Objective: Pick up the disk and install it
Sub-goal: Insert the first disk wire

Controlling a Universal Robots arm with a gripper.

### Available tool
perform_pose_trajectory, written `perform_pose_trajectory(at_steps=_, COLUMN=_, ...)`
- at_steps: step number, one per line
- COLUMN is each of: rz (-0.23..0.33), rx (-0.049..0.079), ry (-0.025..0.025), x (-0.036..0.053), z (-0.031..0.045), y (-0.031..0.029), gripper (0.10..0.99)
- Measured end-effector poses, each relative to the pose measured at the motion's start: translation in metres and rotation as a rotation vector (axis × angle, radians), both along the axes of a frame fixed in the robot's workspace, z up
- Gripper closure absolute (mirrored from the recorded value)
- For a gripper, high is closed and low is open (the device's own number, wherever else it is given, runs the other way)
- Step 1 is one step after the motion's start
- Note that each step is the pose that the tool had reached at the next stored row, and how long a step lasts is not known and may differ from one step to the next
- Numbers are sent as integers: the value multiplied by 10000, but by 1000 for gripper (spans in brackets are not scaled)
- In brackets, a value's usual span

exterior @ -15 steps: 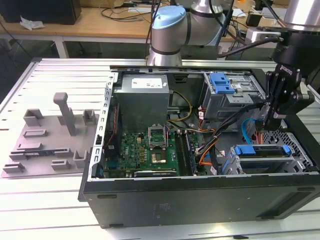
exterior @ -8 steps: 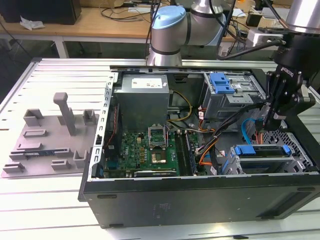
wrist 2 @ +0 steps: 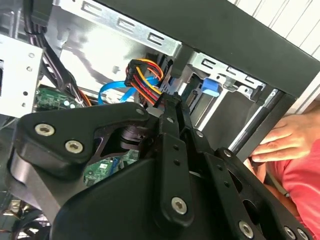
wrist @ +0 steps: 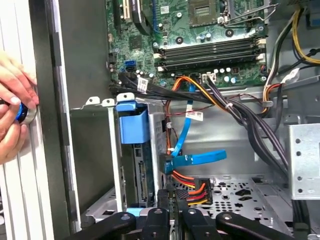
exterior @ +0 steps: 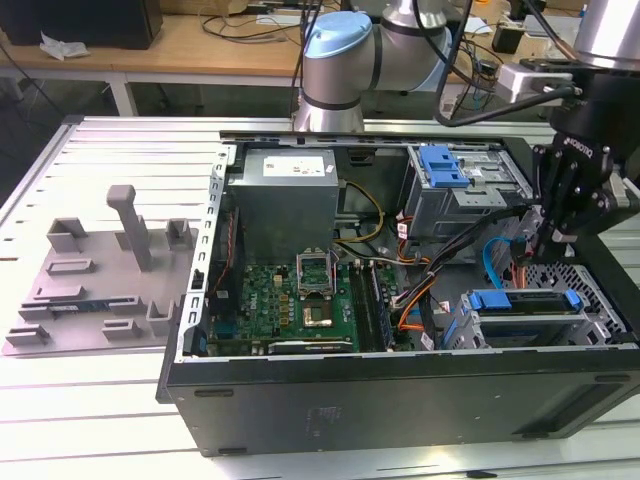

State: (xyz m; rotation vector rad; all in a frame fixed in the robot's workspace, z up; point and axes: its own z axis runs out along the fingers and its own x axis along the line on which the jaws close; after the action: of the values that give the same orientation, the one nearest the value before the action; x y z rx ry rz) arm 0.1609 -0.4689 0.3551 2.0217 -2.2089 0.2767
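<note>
Your gripper hangs inside the open computer case with its fingers pinched together, the tips just beside the bundle of coloured power wires. The disk sits in its bay at the exterior view's lower right, near the gripper but apart from it. A hand holds a small round thing beside the case.

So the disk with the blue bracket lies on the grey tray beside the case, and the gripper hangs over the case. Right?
Not quite. The disk is not on the grey tray. It sits inside the case, at the exterior view's lower right, as that view shows. The gripper does hang over the case.
</note>
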Motion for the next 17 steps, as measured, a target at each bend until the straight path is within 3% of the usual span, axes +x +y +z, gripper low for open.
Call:
perform_pose_trajectory(at_steps=2, rz=15, rx=40, ry=0, x=0, z=0, y=-35, gripper=922)
perform_pose_trajectory(at_steps=6, rz=103, rx=276, ry=0, x=0, z=0, y=-133, gripper=922)
perform_pose_trajectory(at_steps=17, rz=378, rx=789, ry=0, x=-16, z=0, y=-255, gripper=922)
